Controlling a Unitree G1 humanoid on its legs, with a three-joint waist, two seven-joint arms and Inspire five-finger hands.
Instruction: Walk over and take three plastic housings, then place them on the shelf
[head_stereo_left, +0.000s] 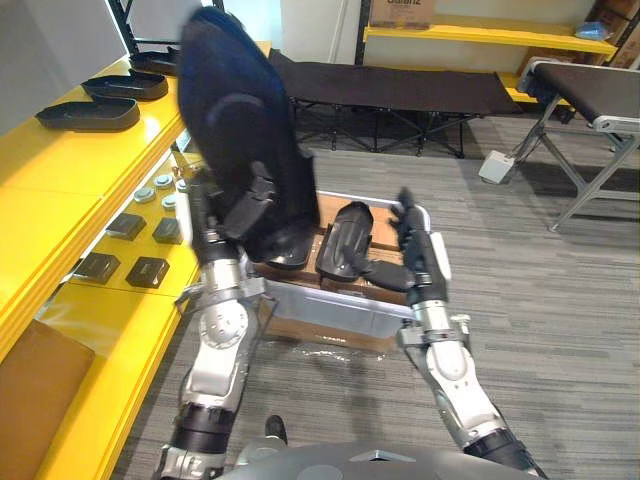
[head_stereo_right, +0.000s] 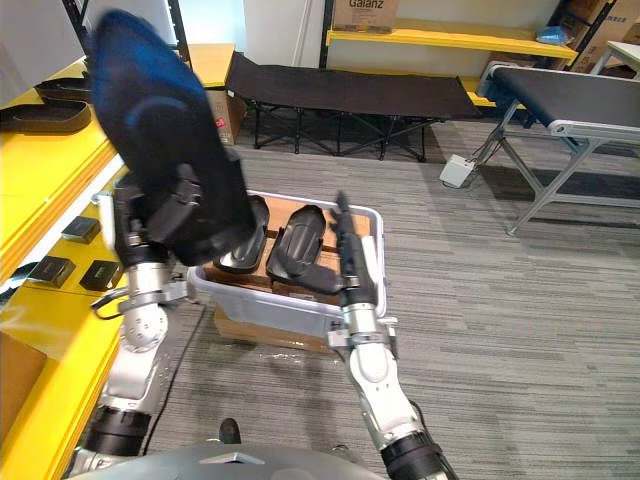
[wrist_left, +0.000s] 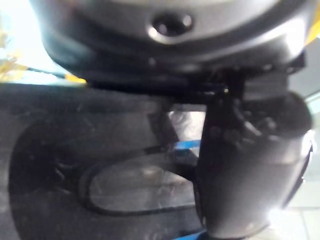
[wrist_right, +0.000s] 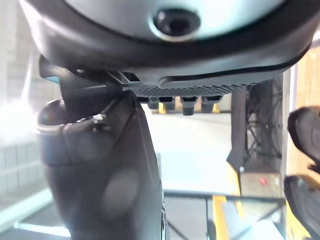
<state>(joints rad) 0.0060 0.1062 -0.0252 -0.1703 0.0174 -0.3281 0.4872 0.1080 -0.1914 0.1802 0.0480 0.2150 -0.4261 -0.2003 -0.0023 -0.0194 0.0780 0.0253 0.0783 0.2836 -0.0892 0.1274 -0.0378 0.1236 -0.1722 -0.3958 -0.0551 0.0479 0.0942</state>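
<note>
A big dark plastic housing (head_stereo_left: 235, 130) is held up high and tilted over the bin, with my left hand (head_stereo_left: 238, 215) curled round its lower end. Its hollow inside (wrist_left: 100, 175) shows past my left thumb (wrist_left: 250, 165) in the left wrist view. Two more dark housings (head_stereo_left: 345, 240) lie in the grey bin (head_stereo_left: 340, 312). My right hand (head_stereo_left: 415, 250) stands upright at the bin's right side beside the nearer housing, fingers straight, holding nothing. Its thumb (wrist_right: 110, 165) shows in the right wrist view. Other housings (head_stereo_left: 90, 113) rest on the yellow shelf (head_stereo_left: 60, 170) to my left.
The bin sits on a cardboard box (head_stereo_left: 320, 335) on the grey floor. Small black parts (head_stereo_left: 147, 271) lie on the lower yellow shelf level. A black folding cot (head_stereo_left: 400, 90) stands behind the bin and a conveyor (head_stereo_left: 590, 95) at the far right.
</note>
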